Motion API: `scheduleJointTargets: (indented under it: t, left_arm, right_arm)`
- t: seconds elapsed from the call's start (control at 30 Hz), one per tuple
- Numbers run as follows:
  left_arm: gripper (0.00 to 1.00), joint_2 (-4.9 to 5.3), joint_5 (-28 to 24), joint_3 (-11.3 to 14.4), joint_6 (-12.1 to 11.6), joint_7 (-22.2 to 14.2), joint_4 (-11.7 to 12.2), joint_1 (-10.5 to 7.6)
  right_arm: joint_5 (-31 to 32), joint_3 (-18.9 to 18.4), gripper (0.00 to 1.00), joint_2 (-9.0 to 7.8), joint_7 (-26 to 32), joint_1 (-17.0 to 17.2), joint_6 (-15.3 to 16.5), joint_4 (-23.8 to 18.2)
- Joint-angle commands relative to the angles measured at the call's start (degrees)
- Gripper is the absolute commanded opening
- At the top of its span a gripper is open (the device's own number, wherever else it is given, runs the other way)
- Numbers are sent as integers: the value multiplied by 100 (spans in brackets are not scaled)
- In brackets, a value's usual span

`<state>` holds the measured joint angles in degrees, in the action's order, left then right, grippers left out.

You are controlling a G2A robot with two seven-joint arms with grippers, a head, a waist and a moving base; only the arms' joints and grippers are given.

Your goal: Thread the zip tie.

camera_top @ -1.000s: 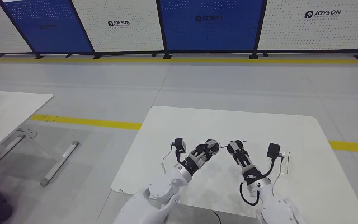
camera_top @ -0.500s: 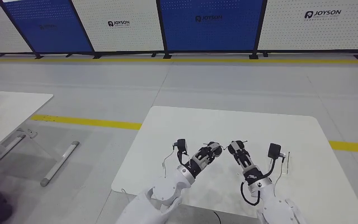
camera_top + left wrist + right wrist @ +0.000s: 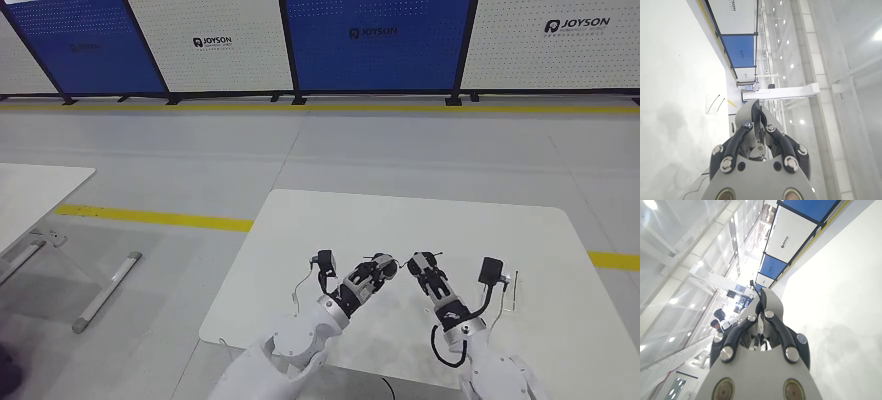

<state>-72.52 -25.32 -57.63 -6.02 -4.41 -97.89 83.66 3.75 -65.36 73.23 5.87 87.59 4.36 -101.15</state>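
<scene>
both claws hang well above the bench [image 3: 330,225], toward its 6 o'clock edge in the top view, tips turned toward each other and close but apart. the right claw [image 3: 762,291] is clamped tight on the zip tie [image 3: 754,288]; the tie's square head and a short run of strap stick out past the fingertips into open air. the left claw [image 3: 758,103] is also closed, pinching a thin dark strip between its pads. that strip is most likely the tail end of the same tie, though the strap between the two claws is too fine to trace. two spare ties [image 3: 714,104] lie flat and side by side on the bench at about 3 o'clock from the claws, well apart from them.

judging by the look of it, the tie weighs next to nothing and is a springy, slick plastic strap: stiff along a short free length, floppy and prone to whip over a long one. the head is the only rigid part, so it wants holding right behind it, slot left clear. the tail should be held close to its tip, with just enough left free to enter the slot. a loose pinch could let the strap twist or slide.
</scene>
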Motion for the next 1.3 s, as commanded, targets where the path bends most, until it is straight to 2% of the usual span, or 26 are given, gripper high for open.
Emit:
scheduleJointTargets:
  t: [0.0, 0.17, 0.4, 0.77, 1.27]
  left_arm:
    - [0, -6, -162, -20, -27, -75, 0, -2]
    - [0, -12, -349, -51, -66, -180, -42, 23]
    - [0, -12, -197, -73, -49, -107, -41, 49]
    - [0, -21, 160, 11, 186, -28, -3, 13]
    - [0, -36, 155, 47, 217, -11, -5, -14]
  right_arm:
    - [-19, -9, 0, 3, 25, -10, 15, 36]
    - [7, 43, 0, 19, 65, -29, 37, 78]
    - [85, 2, 0, 26, 22, -13, 38, 56]
    - [863, -126, 0, 7, -292, 120, -115, -172]
    - [950, -126, 0, 13, 44, 78, -326, -169]
